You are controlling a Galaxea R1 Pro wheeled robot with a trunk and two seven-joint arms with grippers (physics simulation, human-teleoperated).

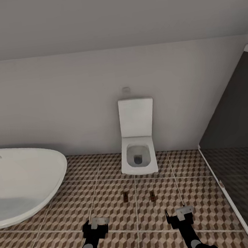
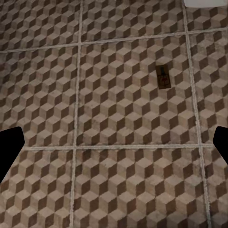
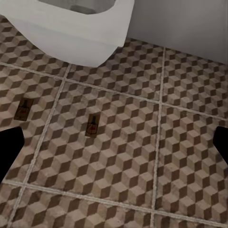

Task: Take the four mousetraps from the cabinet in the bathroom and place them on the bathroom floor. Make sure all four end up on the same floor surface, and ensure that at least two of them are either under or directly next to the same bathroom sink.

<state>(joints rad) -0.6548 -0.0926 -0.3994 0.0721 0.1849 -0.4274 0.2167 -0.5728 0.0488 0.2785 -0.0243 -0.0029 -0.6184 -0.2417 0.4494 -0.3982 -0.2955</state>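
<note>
**Operator:** I'm facing the toilet (image 1: 137, 138), with the bathtub (image 1: 22, 183) on my left. Two mousetraps lie flat on the bathroom floor (image 1: 112, 214) just ahead of it: one (image 1: 125, 196) to the left, the other (image 1: 152, 196) beside it, apart.

**Partner:** Are the tools carrying anything?

**Operator:** No. The left tool (image 1: 98, 222) and right tool (image 1: 183, 212) both hang low with their fingers spread and nothing between them.

**Partner:** So what's next?

**Operator:** I judge two traps are left to fetch, so I need to turn toward the cabinet. Whether these two count as beside the sink I can't tell; from here the traps' wire and red marks are barely readable.
</note>
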